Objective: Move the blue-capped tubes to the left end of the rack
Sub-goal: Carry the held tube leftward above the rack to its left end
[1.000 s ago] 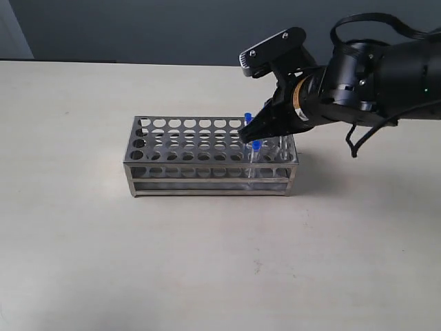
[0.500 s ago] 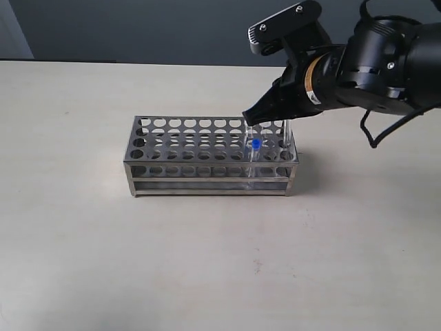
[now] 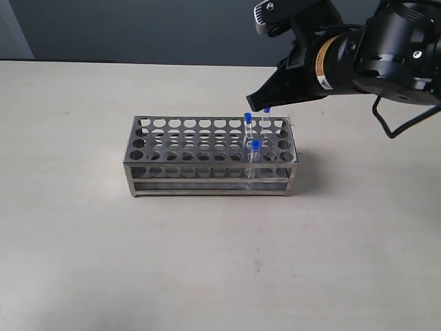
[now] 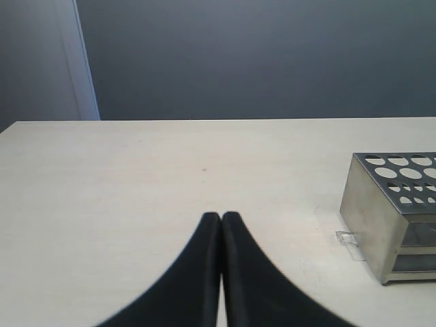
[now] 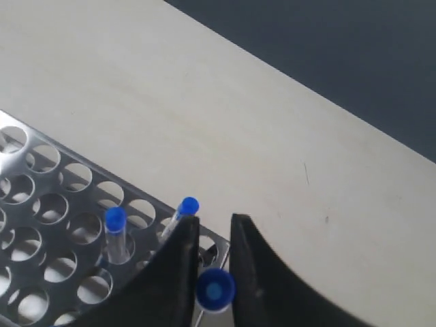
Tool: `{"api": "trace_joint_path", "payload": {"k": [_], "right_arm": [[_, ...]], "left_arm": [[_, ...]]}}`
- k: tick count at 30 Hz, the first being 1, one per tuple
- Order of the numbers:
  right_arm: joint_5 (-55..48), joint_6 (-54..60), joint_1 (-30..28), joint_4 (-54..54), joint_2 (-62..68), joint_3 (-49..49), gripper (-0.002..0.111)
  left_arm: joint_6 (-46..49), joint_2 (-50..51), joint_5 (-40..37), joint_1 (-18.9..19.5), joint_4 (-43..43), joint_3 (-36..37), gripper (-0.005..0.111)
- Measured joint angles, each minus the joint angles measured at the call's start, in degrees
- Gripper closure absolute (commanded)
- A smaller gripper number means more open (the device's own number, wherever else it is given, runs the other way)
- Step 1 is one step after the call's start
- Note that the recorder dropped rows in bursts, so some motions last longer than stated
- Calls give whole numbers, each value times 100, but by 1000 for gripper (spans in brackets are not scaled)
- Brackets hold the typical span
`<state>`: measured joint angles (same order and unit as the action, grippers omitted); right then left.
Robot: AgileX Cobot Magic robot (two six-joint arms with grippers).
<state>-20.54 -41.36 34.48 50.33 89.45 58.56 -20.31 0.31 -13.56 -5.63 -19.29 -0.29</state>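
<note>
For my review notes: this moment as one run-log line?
right jaws: shut on blue-capped tube above rack right end | left jaws: shut, away from rack | rack left end: empty

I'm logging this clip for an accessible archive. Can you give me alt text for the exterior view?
The right gripper hangs just above the right end of the steel rack, which sits on a pale table. Three blue-capped tubes stand in holes at that end. One cap is right under the gripper's tip, and whether that tube is gripped cannot be told.
</note>
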Motion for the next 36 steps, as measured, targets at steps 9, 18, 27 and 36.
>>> {"api": "trace_joint_path", "payload": {"k": [9, 18, 27, 36], "right_arm": [[1835, -60, 0, -10, 0, 0, 109], [3220, -75, 0, -10, 712, 556, 109], [3490, -108, 221, 193, 1625, 1471, 109], [2531, -340, 760, 813, 2293, 2355, 109]], "left_arm": [[0, 0, 0, 0, 0, 0, 106], [0, 0, 0, 0, 0, 0, 106], [0, 0, 0, 0, 0, 0, 106], [0, 0, 0, 0, 0, 0, 106]]}}
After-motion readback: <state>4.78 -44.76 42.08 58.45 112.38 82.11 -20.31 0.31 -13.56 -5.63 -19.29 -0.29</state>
